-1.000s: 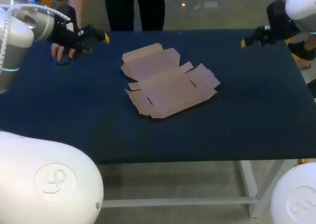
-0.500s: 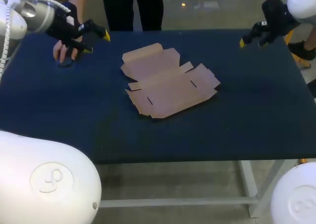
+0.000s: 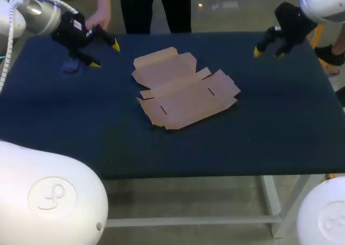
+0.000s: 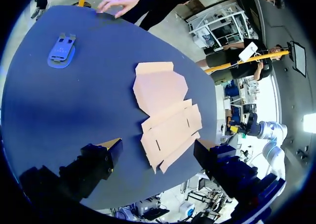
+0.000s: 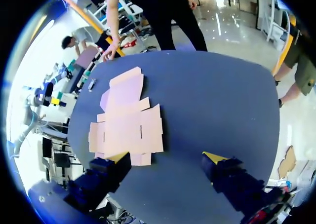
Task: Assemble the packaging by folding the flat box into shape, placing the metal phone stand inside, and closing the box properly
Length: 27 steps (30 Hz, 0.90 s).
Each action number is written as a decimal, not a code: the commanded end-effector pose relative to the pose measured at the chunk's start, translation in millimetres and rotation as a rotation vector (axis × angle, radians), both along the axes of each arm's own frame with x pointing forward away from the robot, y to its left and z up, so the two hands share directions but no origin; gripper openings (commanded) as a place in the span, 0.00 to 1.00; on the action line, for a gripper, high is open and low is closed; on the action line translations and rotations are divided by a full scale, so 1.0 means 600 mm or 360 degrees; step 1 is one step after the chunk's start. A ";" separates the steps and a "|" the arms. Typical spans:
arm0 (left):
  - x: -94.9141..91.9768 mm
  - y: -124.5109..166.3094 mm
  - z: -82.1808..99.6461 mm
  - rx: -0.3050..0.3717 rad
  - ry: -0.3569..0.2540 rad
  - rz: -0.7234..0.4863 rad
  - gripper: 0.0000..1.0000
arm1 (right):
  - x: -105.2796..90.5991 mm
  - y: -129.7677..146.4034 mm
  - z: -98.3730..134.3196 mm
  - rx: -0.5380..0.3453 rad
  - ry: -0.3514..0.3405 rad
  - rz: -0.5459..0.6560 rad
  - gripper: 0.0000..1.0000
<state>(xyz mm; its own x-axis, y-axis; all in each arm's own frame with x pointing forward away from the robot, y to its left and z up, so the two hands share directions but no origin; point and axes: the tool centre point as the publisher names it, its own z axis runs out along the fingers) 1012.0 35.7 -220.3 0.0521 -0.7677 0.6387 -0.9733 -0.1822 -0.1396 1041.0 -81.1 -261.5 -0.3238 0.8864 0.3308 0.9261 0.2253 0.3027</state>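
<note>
Both grippers have turned in toward the middle since the earlier frames, and the person's hand [image 3: 99, 19] has pulled back off the far left corner of the dark blue table [image 3: 269, 126], leaving the flat blue-tinted metal phone stand [image 3: 70, 67] lying there. The left gripper [image 3: 105, 55] hovers just beside that stand, on its inner side, with its yellow-tipped fingers spread wide and nothing between them. The stand is therefore behind it, on the side away from the box.

The flat brown cardboard box blank [image 3: 183, 91] lies unfolded at mid-table, between the two arms. Its fold lines run on a diagonal from near-left to far-right, and its lid flap points toward the far left. That flap corner is the part closest to the left gripper, which I judge to be the nearer of the two.

The right gripper [image 3: 268, 53] hangs over the far right of the table, also wide open and empty, with the box down and to its left
</note>
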 end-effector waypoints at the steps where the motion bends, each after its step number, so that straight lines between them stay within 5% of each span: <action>1: 0.000 -0.002 -0.002 0.0011 0.0101 -0.0051 1.00 | 0.018 0.011 -0.022 -0.0017 0.0184 0.0084 1.00; 27: -0.023 -0.023 -0.023 0.0088 0.0217 -0.0120 1.00 | 0.025 0.093 -0.150 0.0016 0.0451 0.0467 0.98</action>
